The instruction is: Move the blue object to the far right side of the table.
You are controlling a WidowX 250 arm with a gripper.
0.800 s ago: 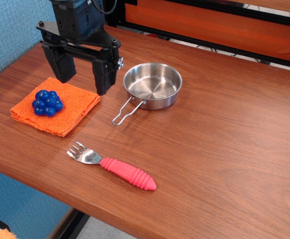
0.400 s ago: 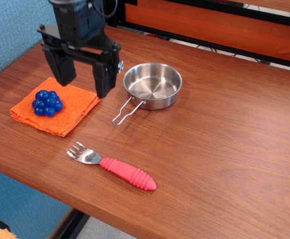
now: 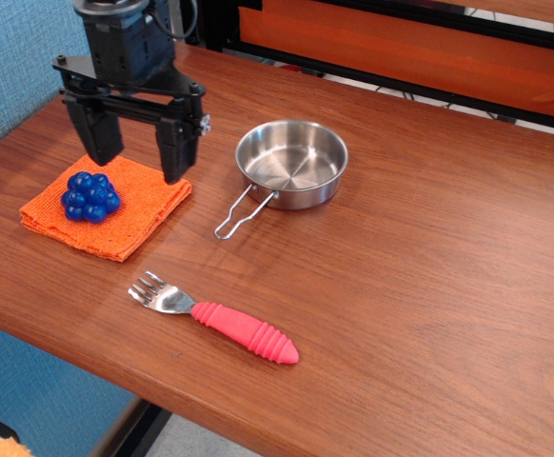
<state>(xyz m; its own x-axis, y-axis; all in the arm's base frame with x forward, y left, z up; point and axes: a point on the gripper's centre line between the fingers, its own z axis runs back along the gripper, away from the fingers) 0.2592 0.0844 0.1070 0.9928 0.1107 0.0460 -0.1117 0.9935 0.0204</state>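
Not started: blue object (image 3: 91,196) on orange cloth (image 3: 115,209), left of frame. Gripper (image 3: 136,154) spread wide above (empty). Grasp and carry across desk (image 3: 429,257) remaining.

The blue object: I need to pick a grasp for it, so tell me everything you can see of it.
The blue object is a small glossy deep-blue cluster of round balls, like a toy berry bunch, plastic or rubber by its shine. It sits whole on the folded orange cloth, toward the cloth's left half, at the table's left side. Only the cloth touches it; the open end effector hangs just right of it, apart.
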